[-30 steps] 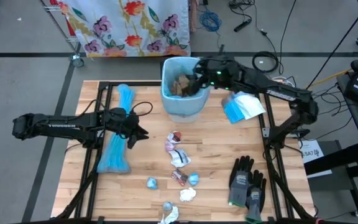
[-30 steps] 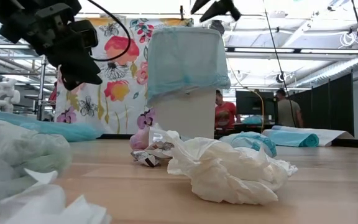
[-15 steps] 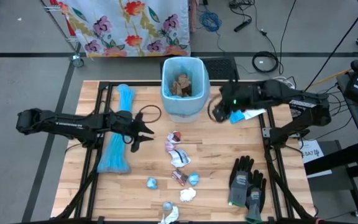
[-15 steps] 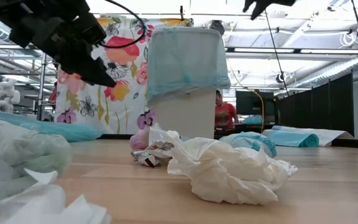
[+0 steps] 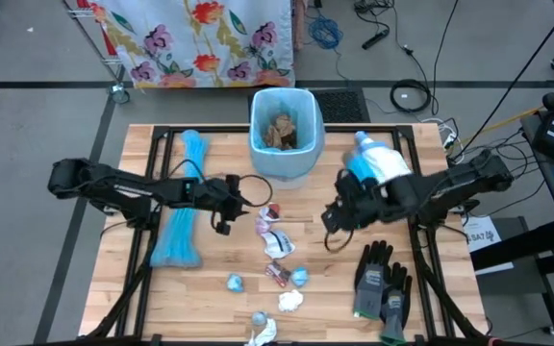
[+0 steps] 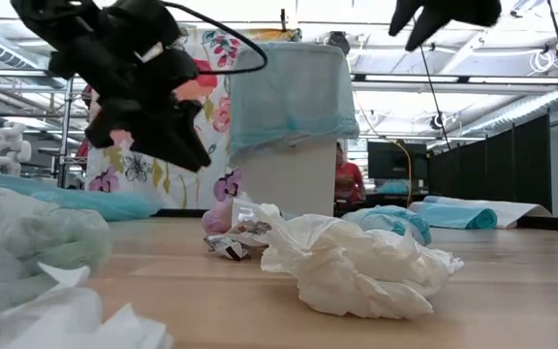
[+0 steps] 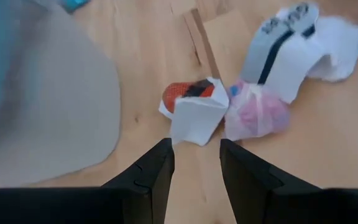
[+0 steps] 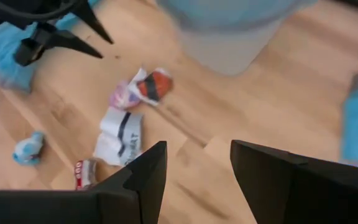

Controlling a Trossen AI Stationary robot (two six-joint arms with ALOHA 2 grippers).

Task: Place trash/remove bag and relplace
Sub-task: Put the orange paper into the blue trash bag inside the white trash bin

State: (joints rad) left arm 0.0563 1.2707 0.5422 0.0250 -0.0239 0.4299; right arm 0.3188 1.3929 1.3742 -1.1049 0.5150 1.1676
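The white bin (image 5: 283,135) with its light blue bag (image 6: 289,92) stands at the far middle of the table, with brown paper wads (image 5: 281,132) inside. Trash scraps lie in front of it: a red-and-white wrapper (image 7: 191,106), a pink wad (image 7: 257,115), a white wrapper (image 5: 277,242), blue bits (image 5: 234,283) and white tissue (image 5: 289,300). My left gripper (image 7: 196,162) is open, slanting down just short of the red-and-white wrapper, touching nothing. My right gripper (image 5: 331,219) hangs open above the table, right of the scraps.
A flat pack of blue bags (image 5: 183,207) lies at the left. A blue-and-white packet (image 5: 378,163) lies right of the bin. Grey-black gloves (image 5: 383,284) lie at the near right. Bare wood shows between the bin and the gloves.
My right gripper has left the bin's mouth and swung down toward the near edge, over the table's middle right. My left gripper has moved toward the table's right, sinking and rolling about its own line, and now points at the red-and-white wrapper.
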